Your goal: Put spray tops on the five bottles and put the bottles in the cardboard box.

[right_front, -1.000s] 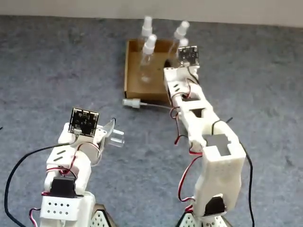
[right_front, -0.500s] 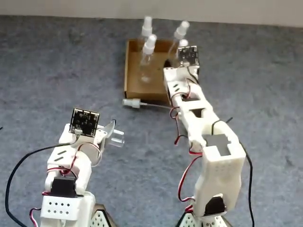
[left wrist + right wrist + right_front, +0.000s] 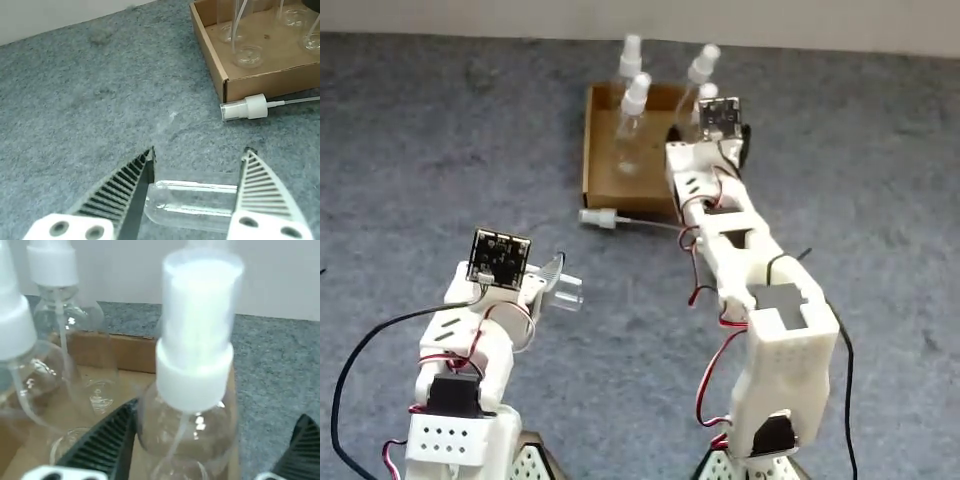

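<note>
Now the right gripper, jaws spread, flanks a capped bottle in the box. The left gripper pinches the bare bottle above the table. Next, I judge, the right fetches the spray top lying beside the box.

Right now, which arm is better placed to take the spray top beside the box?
Right: the right gripper is open at the cardboard box, near the spray top; the left gripper holds the bare bottle.

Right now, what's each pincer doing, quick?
Left pincer: closed on an uncapped bottle.
Right pincer: open, straddling a capped bottle in the cardboard box.
</note>
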Available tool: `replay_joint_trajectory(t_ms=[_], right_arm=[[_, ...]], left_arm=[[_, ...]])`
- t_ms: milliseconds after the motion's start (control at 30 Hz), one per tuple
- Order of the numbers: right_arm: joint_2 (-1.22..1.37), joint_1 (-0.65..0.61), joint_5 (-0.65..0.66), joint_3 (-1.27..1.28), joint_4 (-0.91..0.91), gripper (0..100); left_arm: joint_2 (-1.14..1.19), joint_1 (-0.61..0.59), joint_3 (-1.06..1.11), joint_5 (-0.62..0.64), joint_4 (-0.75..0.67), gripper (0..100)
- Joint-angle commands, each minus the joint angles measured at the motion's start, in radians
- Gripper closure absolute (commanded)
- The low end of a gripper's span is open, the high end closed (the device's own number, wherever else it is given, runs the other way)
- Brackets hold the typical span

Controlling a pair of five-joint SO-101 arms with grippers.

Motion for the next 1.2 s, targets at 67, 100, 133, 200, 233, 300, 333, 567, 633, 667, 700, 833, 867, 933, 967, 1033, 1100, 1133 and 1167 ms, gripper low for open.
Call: replay_joint_trajectory(t_ms=[67,100,133,200,233,300,333,567,633,667,700,833,867,933,967,1033,1100,1133,1167], right_arm=[[-0.024,0.008,-0.014,-0.036,-0.022,61.2],[-0.024,0.008,-0.014,-0.036,-0.022,61.1],[-0.024,0.008,-0.014,-0.036,-0.022,60.3],[-0.024,0.008,-0.014,-0.036,-0.022,56.5],[-0.024,0.008,-0.014,-0.036,-0.022,54.7],[-0.024,0.008,-0.014,-0.036,-0.022,53.3],[-0.024,0.008,-0.014,-0.036,-0.022,53.3],[-0.088,0.013,-0.015,-0.036,-0.028,53.3],[-0.125,0.013,-0.017,-0.036,-0.022,53.3],[-0.139,0.012,-0.017,-0.031,-0.021,53.3],[-0.15,0.012,-0.015,-0.028,-0.021,53.3],[-0.16,0.013,-0.014,-0.035,-0.021,53.3],[-0.162,0.015,-0.014,-0.035,-0.021,53.3],[-0.163,0.016,-0.014,-0.036,-0.021,53.3],[-0.166,0.019,-0.014,-0.036,-0.021,53.3],[-0.188,0.021,-0.014,-0.036,-0.021,53.3],[-0.225,0.022,-0.014,-0.036,-0.018,53.3],[-0.246,0.024,-0.014,-0.036,-0.002,53.3],[-0.269,0.024,-0.014,-0.036,0.031,53.3]], left_arm=[[-0.013,0.016,-0.001,-0.008,-0.006,79],[-0.013,0.016,-0.001,-0.008,-0.006,79],[-0.013,0.016,-0.001,-0.008,-0.006,79],[-0.013,0.016,-0.001,-0.008,-0.006,79],[-0.013,0.016,-0.001,-0.008,-0.006,79],[-0.013,0.016,-0.001,-0.008,-0.006,79],[-0.013,0.016,-0.001,-0.008,-0.006,79],[-0.013,0.016,-0.001,-0.008,-0.006,79],[-0.013,0.016,-0.001,-0.008,-0.006,79],[-0.013,0.016,-0.001,-0.008,-0.006,79],[-0.013,0.016,-0.001,-0.008,-0.006,79],[-0.013,0.016,-0.001,-0.008,-0.006,79],[-0.013,0.016,-0.001,-0.008,-0.006,79],[-0.013,0.016,-0.001,-0.008,-0.006,79],[-0.013,0.016,-0.001,-0.008,-0.006,79],[-0.013,0.016,-0.001,-0.008,-0.006,79],[-0.013,0.016,-0.001,-0.008,-0.006,79],[-0.013,0.016,-0.001,-0.008,-0.006,79],[-0.013,0.016,-0.001,-0.008,-0.006,79]])
